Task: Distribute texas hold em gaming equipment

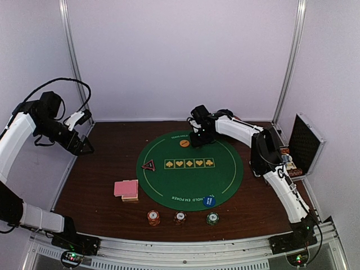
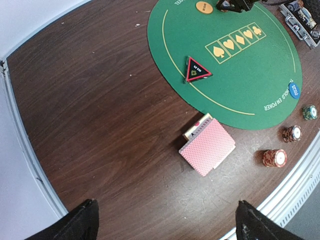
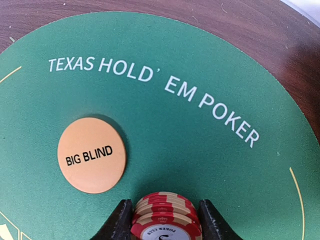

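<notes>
While the left gripper (image 2: 166, 221) hangs wide open, the right gripper (image 3: 165, 220) clamps a stack of orange-red chips (image 3: 163, 204).

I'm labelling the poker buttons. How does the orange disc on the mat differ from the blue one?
The orange disc sits at the far side of the green mat; the blue disc sits at its near edge. The orange disc reads BIG BLIND in black; the blue disc's white lettering is too small to read. Both are round and lie flat on the mat.
</notes>
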